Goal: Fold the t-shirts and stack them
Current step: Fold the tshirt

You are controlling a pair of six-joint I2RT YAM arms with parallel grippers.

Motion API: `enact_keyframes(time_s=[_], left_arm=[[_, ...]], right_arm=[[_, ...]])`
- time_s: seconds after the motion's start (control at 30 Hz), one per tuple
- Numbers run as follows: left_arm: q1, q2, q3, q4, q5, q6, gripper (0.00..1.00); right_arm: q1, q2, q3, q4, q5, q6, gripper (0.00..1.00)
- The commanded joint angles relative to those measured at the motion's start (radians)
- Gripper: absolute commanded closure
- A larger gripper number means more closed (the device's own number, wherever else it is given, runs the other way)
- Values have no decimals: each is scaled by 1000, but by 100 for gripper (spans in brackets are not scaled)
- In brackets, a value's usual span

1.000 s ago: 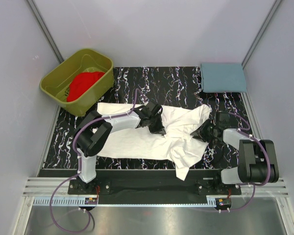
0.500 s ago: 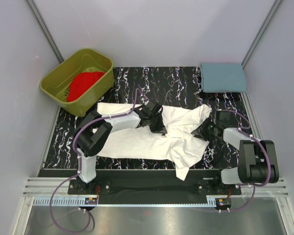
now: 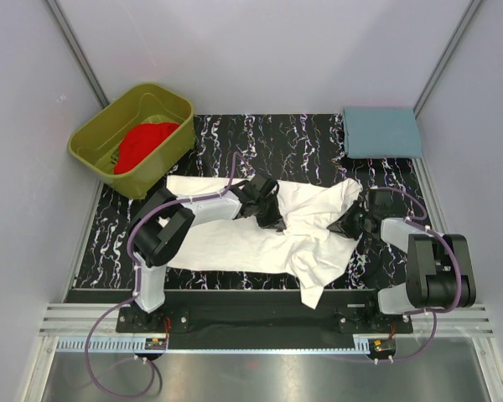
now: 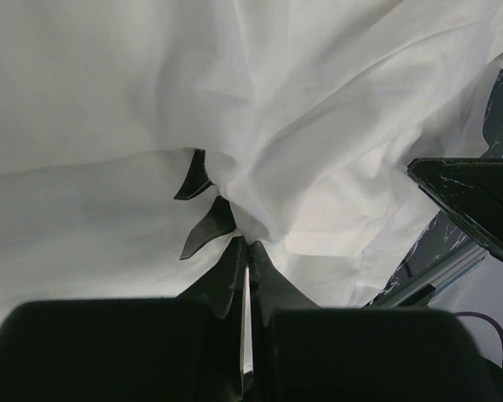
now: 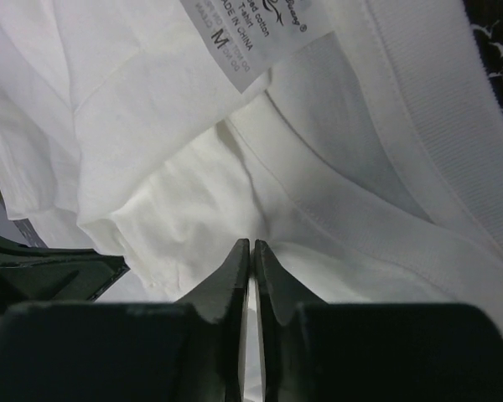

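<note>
Well, from the overhead camera the white t-shirt (image 3: 235, 243) lies spread and rumpled across the middle of the black marbled table (image 3: 302, 138), its right half bunched into folds and one corner hanging toward the near edge. The left gripper (image 3: 272, 220) sits on the cloth near the centre of the frame. The right gripper (image 3: 346, 226) is at the shirt's right edge. The red t-shirt (image 3: 144, 144) is heaped inside the olive-green tub (image 3: 90, 138) at the upper left. A flat blue-grey board (image 3: 381, 132) rests at the upper right corner of the table.

Next, in the left wrist view, the fingertips (image 4: 231, 266) are drawn together with only a thin sliver of white between them. The white fabric gathers into creases right at their tips, so they have it pinched. Two small black printed shapes (image 4: 208, 229) show on the cloth just left of the tips.

Lastly, in the right wrist view, this claw's fingertips (image 5: 235, 266) are likewise closed to a hairline on white cloth, just below the ribbed collar (image 5: 419, 100). A size label (image 5: 256, 33) marked M lies at the top of the frame.
</note>
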Motion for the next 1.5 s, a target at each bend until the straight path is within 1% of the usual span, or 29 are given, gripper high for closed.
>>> enact_keyframes(time_s=[0.0, 0.03, 0.07, 0.1, 0.17, 0.2, 0.27, 0.3, 0.33, 0.5, 0.6, 0.8, 0.87, 1.0, 1.13, 1.33, 1.47], left_arm=[[-3, 3, 30, 43, 21, -17, 100], [-3, 3, 27, 49, 22, -26, 100], [-4, -3, 24, 52, 21, -31, 100], [-3, -9, 22, 52, 18, -35, 100], [-3, -24, 35, 32, -7, -34, 100], [-4, -26, 44, -5, -12, -28, 100], [-1, -29, 84, -48, -38, 0, 100], [-1, -30, 94, -77, -44, 8, 100], [0, -32, 99, -85, -51, 17, 100], [6, -37, 124, -135, -47, 43, 100], [8, -47, 112, -149, -62, 55, 100], [9, -29, 119, -171, -58, 72, 100], [9, -20, 124, -177, -59, 77, 100], [11, -12, 124, -180, -65, 84, 100], [11, -4, 136, -195, -67, 92, 100], [11, -11, 128, -204, -79, 100, 100], [11, -20, 122, -207, -82, 106, 100]], right_arm=[[7, -36, 8, 8, -32, 8, 90], [8, -47, 25, -10, -30, 3, 94], [37, -47, 42, -38, -32, -10, 100], [37, -51, 58, -109, -32, -15, 100], [37, -79, 115, -195, -14, -23, 100], [36, -94, 134, -287, -1, -24, 100], [37, -139, 192, -379, 54, -24, 100], [36, -149, 209, -456, 69, -21, 100], [37, -166, 238, -487, 85, -18, 100], [39, -212, 269, -617, 108, 6, 100], [45, -261, 252, -651, 125, 40, 100], [68, -324, 181, -641, 135, 134, 100], [80, -353, 186, -651, 167, 152, 100], [82, -376, 247, -719, 233, 142, 100], [86, -383, 296, -774, 255, 128, 100], [99, -410, 304, -823, 276, 119, 100], [105, -412, 321, -858, 339, 68, 100]])
